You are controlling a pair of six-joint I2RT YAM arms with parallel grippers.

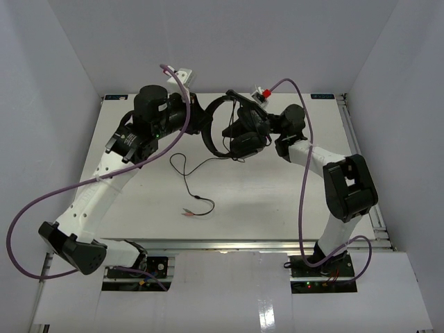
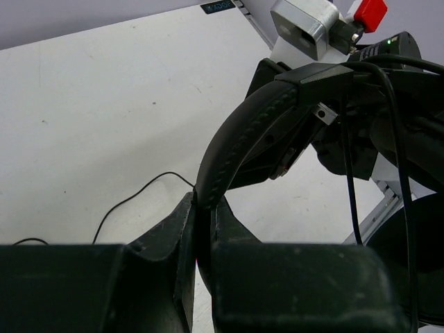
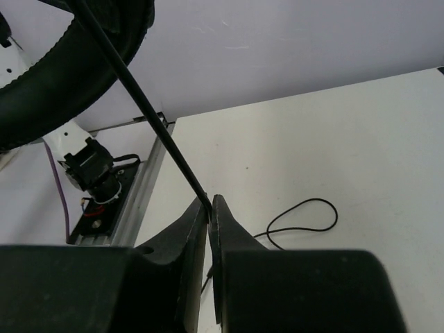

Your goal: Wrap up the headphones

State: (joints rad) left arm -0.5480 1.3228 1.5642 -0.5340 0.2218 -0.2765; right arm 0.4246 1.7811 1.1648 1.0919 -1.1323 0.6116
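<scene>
The black headphones hang in the air over the far middle of the table, between my two grippers. My left gripper is shut on the curved headband, which rises from between its jaws. My right gripper sits by the ear cups and is shut on the thin black cable, pinched at its fingertips. The rest of the cable trails down to the table in loose loops. It ends in small coloured plugs near the front middle. A cable loop shows in the right wrist view.
Thick purple robot cables arc over both arms. White walls close in the table on the left, right and back. A metal rail runs along the right edge.
</scene>
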